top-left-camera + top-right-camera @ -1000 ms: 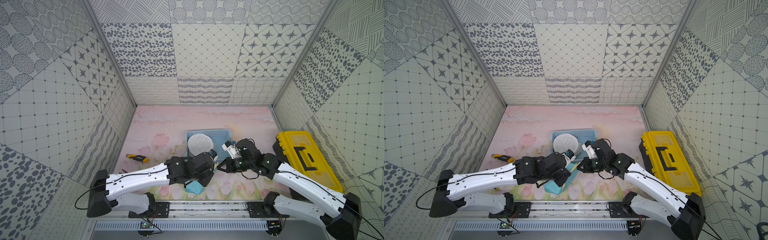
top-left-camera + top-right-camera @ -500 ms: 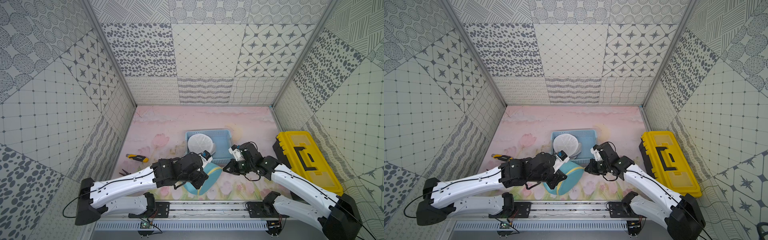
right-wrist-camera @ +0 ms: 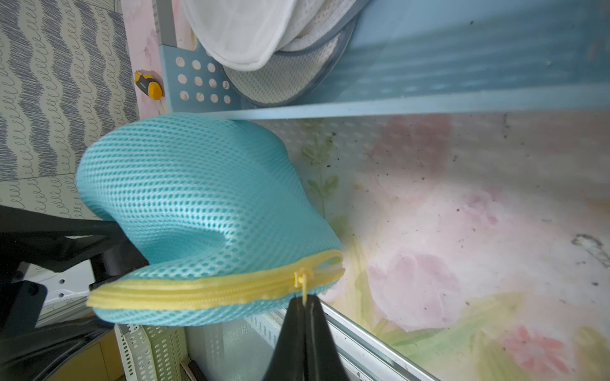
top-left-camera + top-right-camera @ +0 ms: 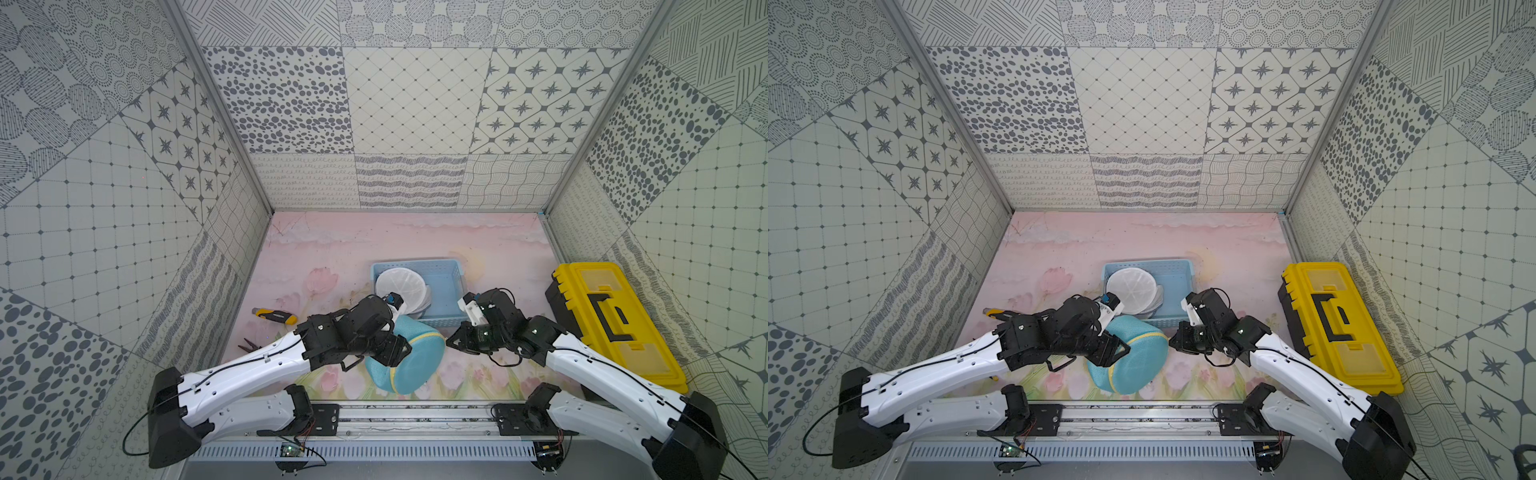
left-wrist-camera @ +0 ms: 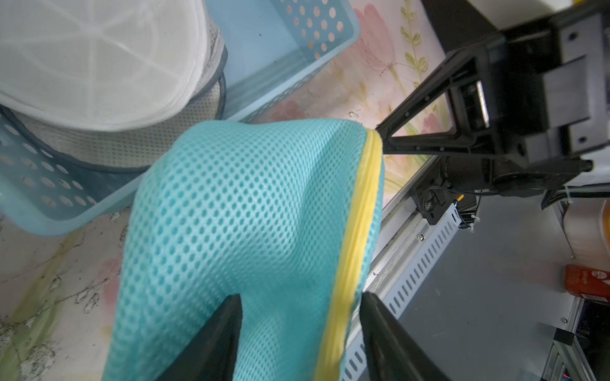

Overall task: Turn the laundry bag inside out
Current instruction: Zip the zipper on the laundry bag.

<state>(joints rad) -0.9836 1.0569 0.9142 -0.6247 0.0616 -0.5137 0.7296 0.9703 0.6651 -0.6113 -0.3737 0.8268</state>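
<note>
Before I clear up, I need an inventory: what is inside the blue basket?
In the blue basket a white mesh bag rests on a grey-trimmed mesh bag; anything beneath them is hidden.

Bright, even, diffuse light gave only soft shadows. The left gripper's black fingers (image 5: 211, 343) at six o'clock, left wrist view, were out of focus.

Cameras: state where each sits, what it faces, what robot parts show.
Top views: overhead, facing down at the table; left arm and right arm show.
Left wrist: on left arm, facing laundry bag; left gripper gripping it.
Right wrist: on right arm, facing zipper pull pinched by right gripper.
Wrist views share: laundry bag, blue basket.
</note>
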